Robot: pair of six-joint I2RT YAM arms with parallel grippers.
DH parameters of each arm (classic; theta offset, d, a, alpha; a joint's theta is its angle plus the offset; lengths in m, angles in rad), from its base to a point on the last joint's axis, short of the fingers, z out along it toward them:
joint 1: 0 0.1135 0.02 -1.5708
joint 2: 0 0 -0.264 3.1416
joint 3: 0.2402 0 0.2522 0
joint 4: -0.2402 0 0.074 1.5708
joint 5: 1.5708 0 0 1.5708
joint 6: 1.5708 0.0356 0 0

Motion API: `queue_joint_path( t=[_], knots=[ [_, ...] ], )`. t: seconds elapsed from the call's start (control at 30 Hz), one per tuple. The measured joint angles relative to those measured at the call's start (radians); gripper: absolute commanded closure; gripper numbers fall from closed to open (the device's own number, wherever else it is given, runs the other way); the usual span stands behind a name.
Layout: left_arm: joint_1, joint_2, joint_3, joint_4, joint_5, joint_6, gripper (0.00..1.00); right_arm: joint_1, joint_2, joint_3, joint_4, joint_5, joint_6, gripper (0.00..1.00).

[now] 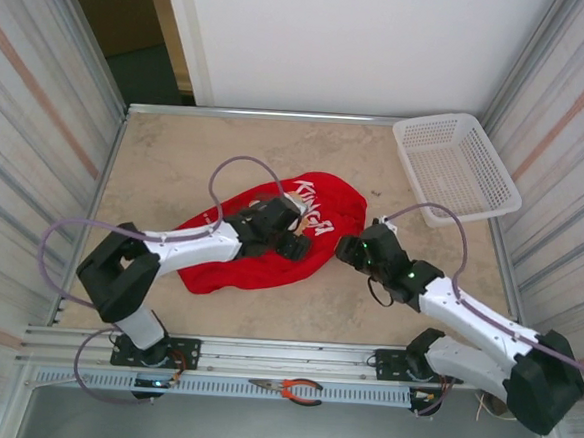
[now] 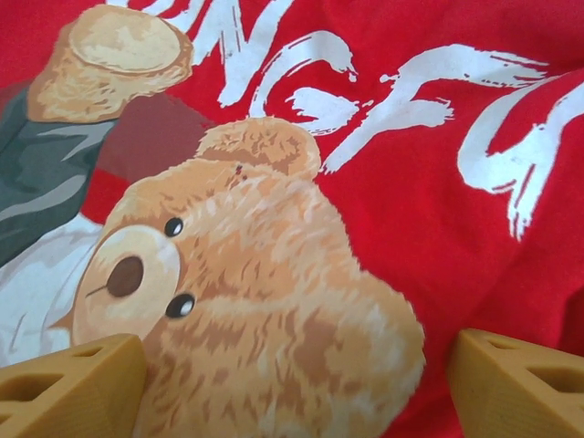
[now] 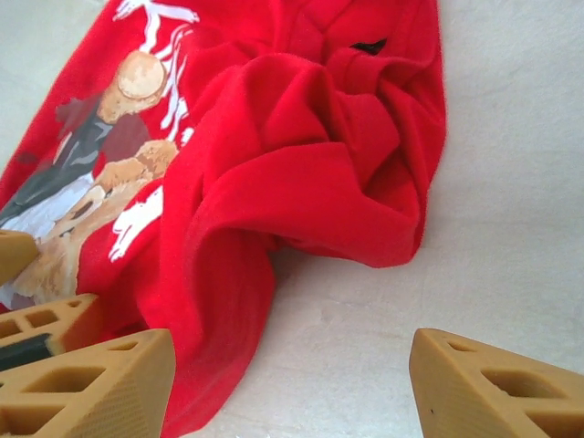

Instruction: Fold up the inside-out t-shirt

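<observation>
The inside-out t-shirt (image 1: 259, 267) lies crumpled at the middle of the table, bright red, with white lettering facing up. My left gripper (image 1: 290, 241) hangs over it, open. In the left wrist view its tan fingers (image 2: 73, 388) straddle the teddy-bear graphic (image 2: 274, 301) without pinching cloth. My right gripper (image 1: 347, 251) stands just right of the shirt's edge, open. In the right wrist view a bunched red fold (image 3: 301, 173) lies ahead, and a loose flap (image 3: 219, 338) runs beside the left fingertip (image 3: 91, 383). Bare table shows between the jaws.
A white mesh basket (image 1: 456, 165) sits at the back right corner. Red-handled pliers (image 1: 290, 387) lie on the rail at the near edge. Metal walls close in left and right. Bare tabletop (image 1: 176, 161) lies behind and to the left of the shirt.
</observation>
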Motion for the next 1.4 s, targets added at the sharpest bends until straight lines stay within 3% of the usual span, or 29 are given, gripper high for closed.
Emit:
queue_joint_path(
  t=[0.1,0.17,0.23,0.3,0.43,0.53,0.6,0.7,0.8,0.93,1.1,1.4],
  knots=[
    [0.0,0.048,0.021,0.013,0.005,0.015,0.19,-0.005,0.105,0.047,0.038,-0.015,-0.009,0.48],
    [0.0,0.074,0.031,0.02,0.013,0.018,0.35,-0.005,0.158,0.063,0.071,-0.029,-0.014,0.64],
    [0.009,0.093,0.038,0.026,0.036,0.029,0.75,-0.005,0.206,0.067,0.097,-0.033,-0.016,0.82],
    [0.023,0.097,0.042,0.027,0.072,0.032,1.0,-0.005,0.232,0.063,0.107,-0.032,-0.011,0.92],
    [0.108,0.071,0.076,0.024,0.215,0.037,1.0,-0.007,0.222,0.006,0.155,-0.029,-0.002,0.94],
    [0.183,0.022,0.11,0.023,0.4,0.035,1.0,-0.007,0.204,-0.03,0.197,-0.034,0.003,0.94],
    [0.226,-0.023,0.128,0.016,0.523,0.032,1.0,-0.007,0.189,-0.033,0.226,-0.037,0.005,0.83],
    [0.281,-0.083,0.17,-0.002,0.649,0.028,1.0,-0.003,0.164,-0.038,0.2,-0.032,0.012,0.55],
    [0.314,-0.134,0.205,-0.011,0.737,0.03,1.0,0.023,0.108,-0.037,0.134,-0.023,0.0,0.41],
    [0.317,-0.182,0.208,-0.039,0.815,0.044,1.0,0.057,-0.032,-0.011,0.031,-0.006,-0.028,0.36],
    [0.337,-0.207,0.206,-0.063,0.872,0.045,1.0,0.03,-0.153,0.042,-0.022,-0.002,-0.112,0.27],
    [0.348,-0.234,0.205,-0.081,0.91,0.045,1.0,0.031,0.01,0.13,-0.032,-0.024,-0.307,0.23]
  ],
)
